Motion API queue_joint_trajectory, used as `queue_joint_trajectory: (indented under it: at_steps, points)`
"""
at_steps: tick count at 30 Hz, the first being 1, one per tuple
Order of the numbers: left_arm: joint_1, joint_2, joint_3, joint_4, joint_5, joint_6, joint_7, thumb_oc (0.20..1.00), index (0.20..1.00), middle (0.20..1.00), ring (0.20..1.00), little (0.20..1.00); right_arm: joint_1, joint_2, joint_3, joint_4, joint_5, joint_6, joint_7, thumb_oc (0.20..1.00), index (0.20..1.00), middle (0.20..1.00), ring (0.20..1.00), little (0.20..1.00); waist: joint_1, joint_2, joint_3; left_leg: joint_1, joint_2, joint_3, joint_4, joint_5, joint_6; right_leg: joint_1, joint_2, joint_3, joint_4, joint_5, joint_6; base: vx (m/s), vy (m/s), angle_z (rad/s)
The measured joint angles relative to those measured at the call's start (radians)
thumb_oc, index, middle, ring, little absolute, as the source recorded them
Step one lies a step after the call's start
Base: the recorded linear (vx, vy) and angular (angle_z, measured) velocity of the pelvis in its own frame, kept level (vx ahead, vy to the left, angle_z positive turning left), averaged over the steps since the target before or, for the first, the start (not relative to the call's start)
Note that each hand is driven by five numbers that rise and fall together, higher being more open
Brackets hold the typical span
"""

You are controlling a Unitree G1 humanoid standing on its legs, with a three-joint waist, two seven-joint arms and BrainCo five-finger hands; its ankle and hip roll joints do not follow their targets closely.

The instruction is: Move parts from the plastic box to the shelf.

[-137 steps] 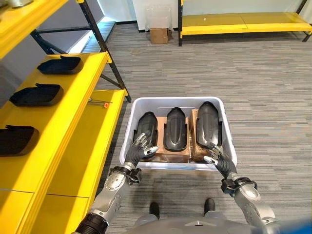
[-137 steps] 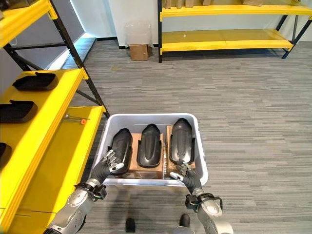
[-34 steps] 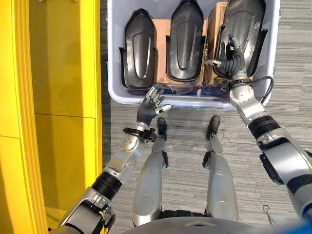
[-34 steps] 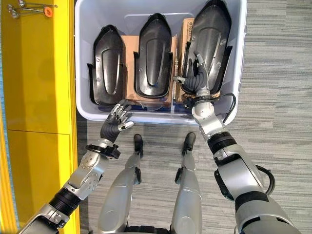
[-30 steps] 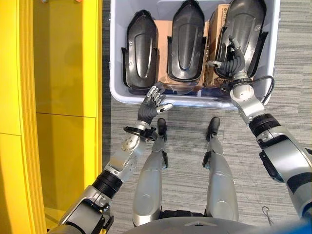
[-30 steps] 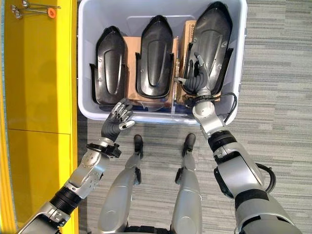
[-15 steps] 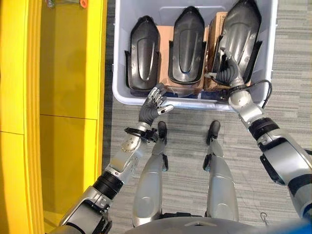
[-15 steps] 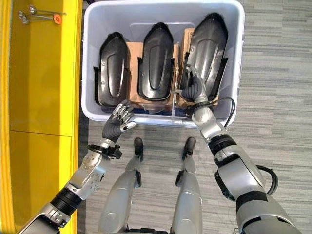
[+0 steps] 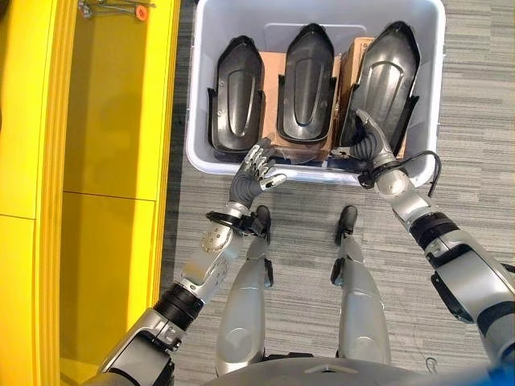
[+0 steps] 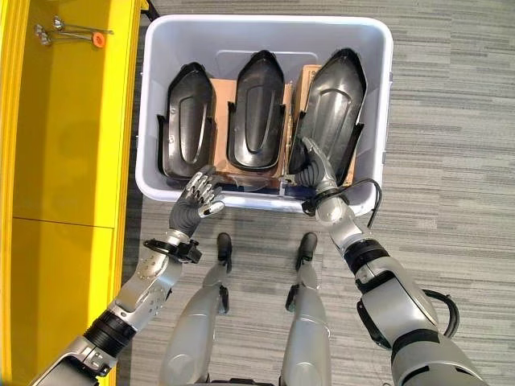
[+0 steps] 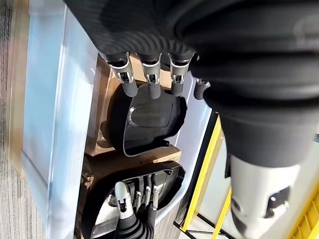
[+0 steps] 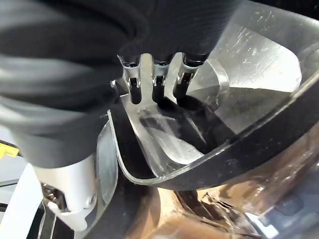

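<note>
Three black parts (image 9: 308,84) stand in the plastic box (image 9: 201,145), beside the yellow shelf (image 9: 113,121). Right hand (image 10: 310,170) open against the box's rightmost part (image 10: 330,100), seemingly for lifting; left hand (image 9: 251,173) fingers relaxed, empty, at the box's near rim

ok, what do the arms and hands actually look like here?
Two silver-grey jointed arms with black bands at the forearms. The left hand and right hand have silver fingers with dark tips; dark ribbed covers wrap the hand backs and wrists. A thin black cable loops beside the right wrist.
</note>
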State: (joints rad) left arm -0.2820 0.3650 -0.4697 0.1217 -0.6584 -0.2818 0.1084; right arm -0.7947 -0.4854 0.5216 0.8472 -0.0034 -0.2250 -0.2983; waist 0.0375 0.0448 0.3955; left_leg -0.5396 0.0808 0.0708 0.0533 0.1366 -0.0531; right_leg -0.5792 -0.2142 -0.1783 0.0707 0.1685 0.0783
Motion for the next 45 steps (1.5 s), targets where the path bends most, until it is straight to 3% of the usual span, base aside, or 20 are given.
queue_joint_trajectory:
  at_steps: [6,14,21,37,45]
  points:
    - [0.012,0.003,0.009,0.000,0.000,0.000,0.001,1.000,1.000,1.000,1.000,1.000,0.082,-0.087,-0.046,-0.170,0.020,0.033,0.019,1.000,1.000,1.000,1.000,1.000,-0.010,-0.002,0.001,-0.004,0.001,0.003,-0.004,-0.001,0.001,-0.007,0.002,0.001,-0.001,-0.001,0.001,0.00,0.000,0.00]
    - [0.015,0.004,0.067,-0.002,0.000,-0.002,0.004,1.000,1.000,1.000,1.000,1.000,0.230,-0.148,-0.290,-0.536,0.030,0.032,-0.060,1.000,1.000,1.000,1.000,1.000,-0.049,-0.012,0.014,-0.004,0.005,0.014,-0.017,-0.006,0.000,-0.011,0.008,0.006,-0.020,0.002,0.001,0.01,-0.002,-0.04]
    - [0.017,0.004,0.083,-0.003,0.000,-0.001,0.004,1.000,1.000,1.000,1.000,1.000,0.297,-0.099,-0.388,-0.744,0.051,-0.033,-0.094,1.000,1.000,1.000,1.000,1.000,-0.056,-0.018,0.041,-0.001,0.006,0.022,-0.018,-0.011,0.001,-0.012,0.010,0.010,-0.024,0.002,0.001,0.01,0.000,-0.02]
    - [0.034,0.006,0.088,-0.004,0.000,-0.002,0.006,1.000,1.000,1.000,1.000,1.000,0.282,-0.031,-0.306,-0.737,0.096,-0.042,-0.060,1.000,1.000,1.000,1.000,1.000,-0.049,-0.025,0.055,-0.005,0.005,0.022,-0.018,-0.011,0.001,-0.010,0.009,0.011,-0.032,0.002,0.002,0.00,0.000,0.00]
    - [0.033,0.028,0.087,-0.004,0.000,-0.002,0.006,1.000,1.000,1.000,1.000,1.000,0.125,-0.030,-0.273,-0.542,0.099,-0.037,-0.100,1.000,1.000,1.000,1.000,1.000,-0.038,-0.025,0.056,-0.017,0.004,0.008,-0.016,-0.011,0.001,-0.010,0.008,-0.001,-0.035,0.003,0.002,0.01,-0.002,0.03]
